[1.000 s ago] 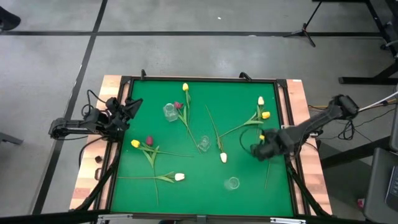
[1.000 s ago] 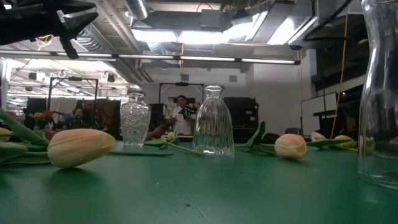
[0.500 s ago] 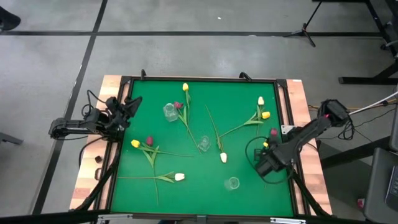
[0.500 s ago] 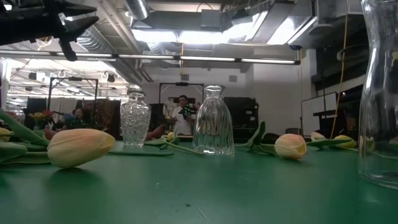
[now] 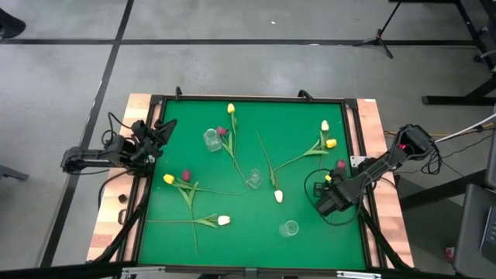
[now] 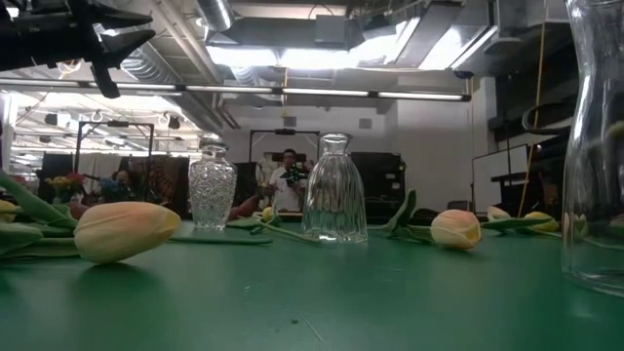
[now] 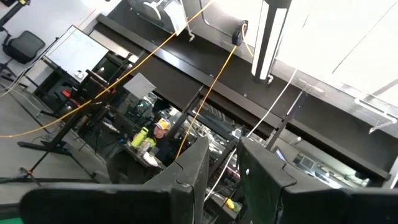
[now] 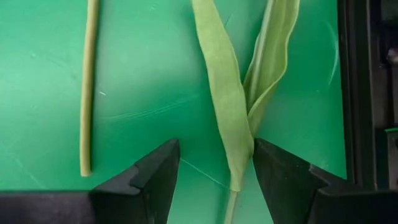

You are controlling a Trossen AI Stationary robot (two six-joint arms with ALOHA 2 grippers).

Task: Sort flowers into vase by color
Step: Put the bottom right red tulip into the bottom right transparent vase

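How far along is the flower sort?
Nothing is sorted yet: the three vases, e.g. the middle one, look empty, and the flowers lie on the mat. In hand: the right gripper, open, straddles a leafy stem at the right edge. The left gripper waits at the left edge. Every flower remains.

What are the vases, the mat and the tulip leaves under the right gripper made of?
Ribbed vase and cut-pattern vase: clear glass by the look, since the room shows through them; clear plastic can't be excluded. Green mat: matte, felt-like, faintly scuffed. Tulip leaves: flat, dull, with a woven look, probably fabric, lying between the open right gripper's fingers.
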